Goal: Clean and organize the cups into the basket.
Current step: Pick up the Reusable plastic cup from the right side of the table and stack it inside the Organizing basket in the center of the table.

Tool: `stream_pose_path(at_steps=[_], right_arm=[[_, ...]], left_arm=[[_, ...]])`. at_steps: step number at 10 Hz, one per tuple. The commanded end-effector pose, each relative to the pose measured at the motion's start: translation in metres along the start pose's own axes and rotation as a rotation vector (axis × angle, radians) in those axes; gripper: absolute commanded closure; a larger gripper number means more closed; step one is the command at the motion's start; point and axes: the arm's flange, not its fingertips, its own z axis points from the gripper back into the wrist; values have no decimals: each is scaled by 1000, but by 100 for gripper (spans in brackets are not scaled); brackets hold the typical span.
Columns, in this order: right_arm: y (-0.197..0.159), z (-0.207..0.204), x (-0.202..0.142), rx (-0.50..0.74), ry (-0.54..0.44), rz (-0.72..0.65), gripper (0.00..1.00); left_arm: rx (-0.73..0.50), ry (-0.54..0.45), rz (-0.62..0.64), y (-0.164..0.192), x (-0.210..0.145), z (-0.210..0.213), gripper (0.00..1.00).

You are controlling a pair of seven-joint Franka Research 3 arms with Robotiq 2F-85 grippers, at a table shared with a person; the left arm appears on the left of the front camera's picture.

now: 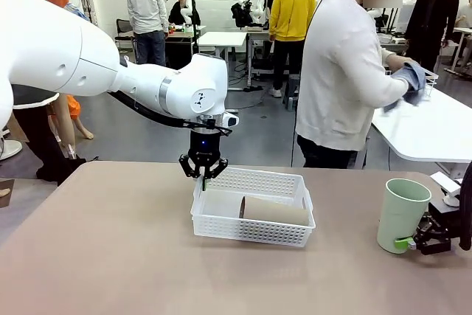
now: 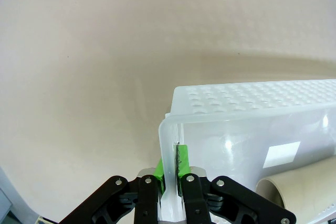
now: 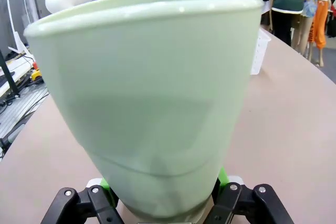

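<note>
The white mesh basket (image 1: 251, 231) stands mid-table with one tan-brown cup (image 1: 274, 210) lying on its side inside. My left gripper (image 1: 203, 175) hangs over the basket's far-left corner, shut on its rim. In the left wrist view the gripper's (image 2: 170, 182) green pads pinch the basket wall (image 2: 247, 98), and the tan cup's mouth (image 2: 299, 195) shows at lower right. At the table's right, the pale mint green cup (image 1: 402, 213) stands upright with my right gripper (image 1: 413, 243) shut on its base. The right wrist view shows this mint cup (image 3: 152, 87) held between that gripper's (image 3: 164, 192) pads.
A person (image 1: 346, 71) stands beyond the far edge, turned away, holding a blue cloth (image 1: 409, 79) over a white table (image 1: 435, 134). Bare tabletop (image 1: 96, 248) lies left of and in front of the basket. The basket's corner (image 3: 260, 51) shows behind the mint cup.
</note>
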Motion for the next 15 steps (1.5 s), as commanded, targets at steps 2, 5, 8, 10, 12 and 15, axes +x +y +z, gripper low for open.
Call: stream_pose_path(at_steps=[2,5,8,10,12,15], right_arm=[[0,-2,-1,-20,-24,4,100],[28,8,85,-131,-27,-83,69],[40,28,167,-165,-12,-48,69],[40,28,201,-182,11,-37,69],[41,28,194,-242,67,-36,69],[46,37,210,-169,20,-10,69]], left_arm=[[-1,-2,1,1,0,1,97],[-1,-2,1,1,0,1,97],[-1,-2,1,1,0,1,97],[-1,-2,1,1,0,1,97],[-1,-2,1,1,0,1,97],[-1,-2,1,1,0,1,97]])
